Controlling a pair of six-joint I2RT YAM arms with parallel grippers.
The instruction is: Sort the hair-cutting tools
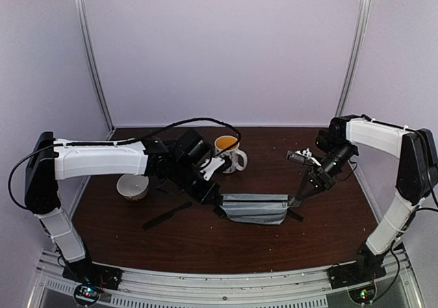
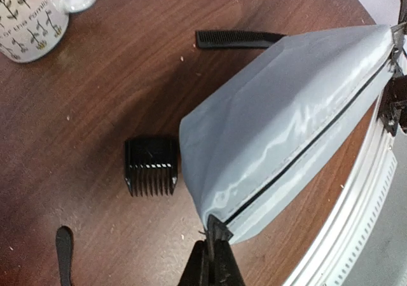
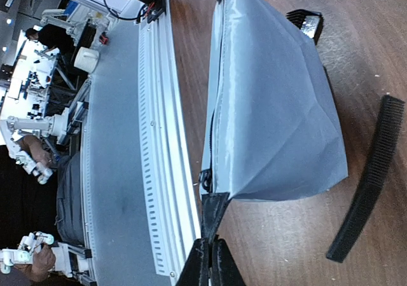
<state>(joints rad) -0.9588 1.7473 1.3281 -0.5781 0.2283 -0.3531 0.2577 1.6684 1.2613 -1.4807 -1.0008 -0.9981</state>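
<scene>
Left gripper (image 2: pixel 213 241) and right gripper (image 3: pixel 208 251) were both pinched shut on opposite ends of the grey pouch (image 1: pixel 256 209), mid-tabletop toward the near edge. Black block (image 2: pixel 151 166) sat by the pouch's left end. One comb (image 1: pixel 168 215) lay well apart, toward the near-left corner.

Black-zipped grey pouch (image 2: pixel 286 108), a black comb (image 3: pixel 369 178), a black block (image 2: pixel 151 166) and a white mug (image 2: pixel 28 19) sprigged with black flowers, on a brown wood-grain surface (image 2: pixel 82 95).

High overview, 2 wrist close-ups sharing pouch (image 2: pixel 286 121)
</scene>
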